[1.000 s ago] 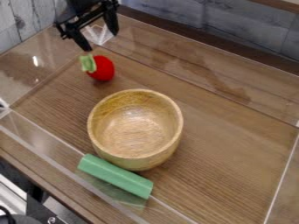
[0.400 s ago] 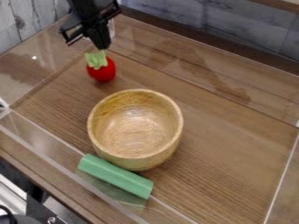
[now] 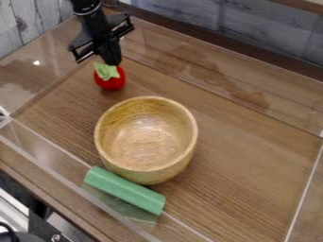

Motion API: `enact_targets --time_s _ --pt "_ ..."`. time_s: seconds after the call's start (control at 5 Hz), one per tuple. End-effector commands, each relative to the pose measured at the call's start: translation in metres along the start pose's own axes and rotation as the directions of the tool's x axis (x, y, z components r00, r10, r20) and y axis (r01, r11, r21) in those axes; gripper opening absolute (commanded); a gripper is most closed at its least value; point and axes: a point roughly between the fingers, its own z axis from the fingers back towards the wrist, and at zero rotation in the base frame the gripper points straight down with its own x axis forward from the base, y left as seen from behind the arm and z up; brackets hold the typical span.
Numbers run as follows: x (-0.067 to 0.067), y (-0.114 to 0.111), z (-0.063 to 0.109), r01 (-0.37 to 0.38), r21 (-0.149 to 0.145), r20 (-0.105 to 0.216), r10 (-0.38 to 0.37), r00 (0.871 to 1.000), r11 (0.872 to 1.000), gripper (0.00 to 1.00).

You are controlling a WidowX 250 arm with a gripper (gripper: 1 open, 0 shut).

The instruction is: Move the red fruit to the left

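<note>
**Wood Tabletop Behind Clear Panels, Grey Planks Beyond**

Seen from above and at an angle. Brown wood-grain tabletop (image 3: pixel 240 142) filling most of the view, its grain running diagonally. Ringed by low clear plastic walls (image 3: pixel 51 156), edges catching pale glints. Soft glare on the surface toward the upper left, with blurred reflections across the far half. Backed along the top by weathered grey plank boarding (image 3: pixel 252 24), paler boards at the upper left corner. Dark, indistinct strip at the lower left, outside the clear wall. Even, diffuse lighting; faint shadows only.
</note>
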Motion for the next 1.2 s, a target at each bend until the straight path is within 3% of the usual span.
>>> enact_targets --time_s 0.0,0.4,0.6,0.8,1.0 --pt "0.020 -0.009 0.013 0.013 -0.021 0.058 -0.012 0.998 1.000 1.00" --pt "0.016 -0.005 0.006 -0.058 0.010 0.089 0.057 0.994 0.998 1.00" --pt "0.004 -0.006 0.014 0.028 -0.004 0.073 -0.028 0.997 1.000 1.00" --pt "-0.010 -0.010 0.023 0.133 -0.030 0.058 -0.131 0.990 0.991 1.00" --pt "-0.027 -0.022 0.034 0.221 -0.051 0.055 -0.218 0.974 0.974 1.00"
